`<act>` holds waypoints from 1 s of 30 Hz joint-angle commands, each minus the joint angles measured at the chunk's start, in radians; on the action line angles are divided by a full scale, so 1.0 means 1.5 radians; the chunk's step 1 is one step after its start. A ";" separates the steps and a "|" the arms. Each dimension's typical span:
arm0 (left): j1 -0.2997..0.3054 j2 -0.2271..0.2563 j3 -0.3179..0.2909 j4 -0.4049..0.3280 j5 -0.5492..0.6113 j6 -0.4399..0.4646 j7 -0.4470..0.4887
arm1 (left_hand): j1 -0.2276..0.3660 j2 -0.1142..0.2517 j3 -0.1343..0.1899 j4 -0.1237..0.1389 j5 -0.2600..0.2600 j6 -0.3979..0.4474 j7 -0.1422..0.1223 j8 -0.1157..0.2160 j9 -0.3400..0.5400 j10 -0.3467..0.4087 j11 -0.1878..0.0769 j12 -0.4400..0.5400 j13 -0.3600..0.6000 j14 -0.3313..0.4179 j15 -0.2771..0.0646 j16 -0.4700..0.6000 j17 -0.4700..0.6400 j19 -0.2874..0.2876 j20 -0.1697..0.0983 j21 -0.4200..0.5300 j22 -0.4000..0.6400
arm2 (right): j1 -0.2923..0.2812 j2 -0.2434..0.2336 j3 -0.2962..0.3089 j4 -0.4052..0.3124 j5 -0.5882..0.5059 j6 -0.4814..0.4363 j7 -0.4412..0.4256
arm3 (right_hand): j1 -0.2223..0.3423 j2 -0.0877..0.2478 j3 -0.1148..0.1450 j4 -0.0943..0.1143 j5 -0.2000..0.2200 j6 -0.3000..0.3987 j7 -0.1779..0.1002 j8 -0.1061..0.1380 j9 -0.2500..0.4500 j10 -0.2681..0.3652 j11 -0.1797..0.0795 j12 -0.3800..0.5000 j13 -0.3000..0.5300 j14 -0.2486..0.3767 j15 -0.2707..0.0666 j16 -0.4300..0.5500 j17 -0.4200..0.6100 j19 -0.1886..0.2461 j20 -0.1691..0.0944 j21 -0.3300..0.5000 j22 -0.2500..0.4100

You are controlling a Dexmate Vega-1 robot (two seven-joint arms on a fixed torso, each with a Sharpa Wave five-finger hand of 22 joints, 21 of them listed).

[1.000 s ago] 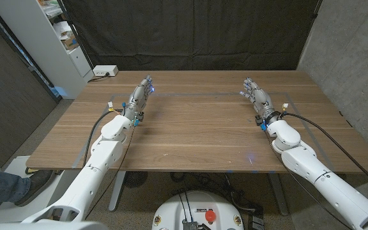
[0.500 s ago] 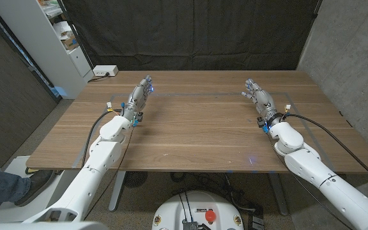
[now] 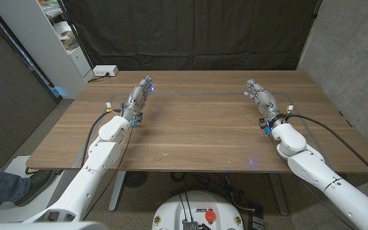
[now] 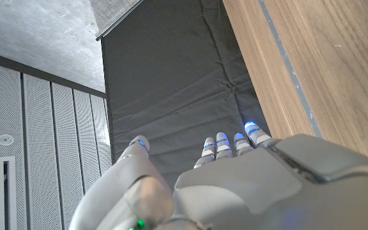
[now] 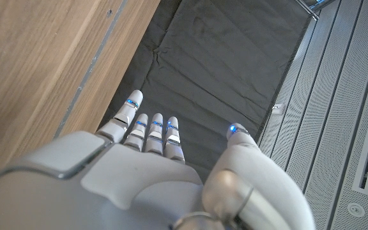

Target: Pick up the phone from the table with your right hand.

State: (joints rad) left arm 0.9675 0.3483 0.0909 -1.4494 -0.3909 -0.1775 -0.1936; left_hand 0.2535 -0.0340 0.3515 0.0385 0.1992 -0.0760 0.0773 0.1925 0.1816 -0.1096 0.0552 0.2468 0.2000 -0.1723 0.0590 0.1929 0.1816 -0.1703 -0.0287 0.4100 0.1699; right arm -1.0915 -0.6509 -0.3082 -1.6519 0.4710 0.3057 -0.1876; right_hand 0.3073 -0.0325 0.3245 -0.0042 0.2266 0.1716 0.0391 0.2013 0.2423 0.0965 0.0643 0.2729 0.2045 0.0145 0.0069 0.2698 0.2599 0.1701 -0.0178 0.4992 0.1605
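Two robot arms reach across the wooden table (image 3: 197, 134) toward a black curtain (image 3: 190, 32) — the left hand (image 3: 139, 96) and right hand (image 3: 262, 99) well apart near the far side, fingers extended, slightly spread and holding nothing. No phone is visible on the tabletop, so its place and heading cannot be told. A white power strip (image 3: 105, 71) lies at the table's far left corner — beside a shelving unit (image 3: 56, 38).

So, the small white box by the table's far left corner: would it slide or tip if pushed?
The white box looks low and wide, so it would probably slide rather than tip. It seems to be rigid plastic, so likely stiff and light. Whether the black cable at it would hold it back can't be told.
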 commanded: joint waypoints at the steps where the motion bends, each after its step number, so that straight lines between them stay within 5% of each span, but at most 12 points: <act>1: 0.007 0.006 -0.005 -0.005 -0.004 -0.006 -0.005 | 0.003 0.006 0.001 -0.002 -0.003 0.007 0.000 0.001 -0.001 0.004 0.002 -0.003 0.000 0.001 0.001 0.002 0.000 -0.091 -0.016 -0.002 0.002 | -0.019 -0.016 0.008 -0.032 -0.018 -0.013 -0.022 | 0.006 -0.001 -0.001 -0.004 0.002 0.008 0.001 0.004 0.001 0.005 -0.001 -0.003 0.000 0.005 0.000 -0.002 0.001 0.000 -0.002 -0.002 0.003; 30: 0.039 0.018 -0.020 -0.032 -0.026 -0.011 -0.019 | 0.005 0.011 0.001 -0.005 -0.003 0.011 -0.001 0.001 -0.001 0.009 0.001 -0.004 -0.001 0.005 0.001 0.002 0.000 -0.084 -0.010 -0.008 0.003 | -0.089 -0.061 0.045 -0.132 -0.058 -0.068 -0.084 | 0.008 0.002 -0.005 -0.008 0.002 0.011 0.001 0.003 -0.006 0.008 -0.004 -0.009 -0.003 0.005 -0.001 -0.006 -0.005 -0.001 -0.001 -0.014 0.003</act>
State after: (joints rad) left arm 1.0072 0.3691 0.0691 -1.4767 -0.4218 -0.1917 -0.2215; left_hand 0.2558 -0.0285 0.3484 0.0355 0.1992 -0.0677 0.0748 0.1924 0.1817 -0.0988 0.0588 0.2468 0.1951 -0.1687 0.0626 0.1929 0.1817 -0.1702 -0.0286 0.4023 0.1698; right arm -1.1915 -0.7213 -0.2614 -1.8043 0.4058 0.2324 -0.2821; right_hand 0.3073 -0.0325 0.3162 -0.0125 0.2266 0.1807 0.0410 0.2012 0.2322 0.1020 0.0588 0.2649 0.1999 0.0145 0.0069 0.2622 0.2507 0.1703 -0.0179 0.4798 0.1604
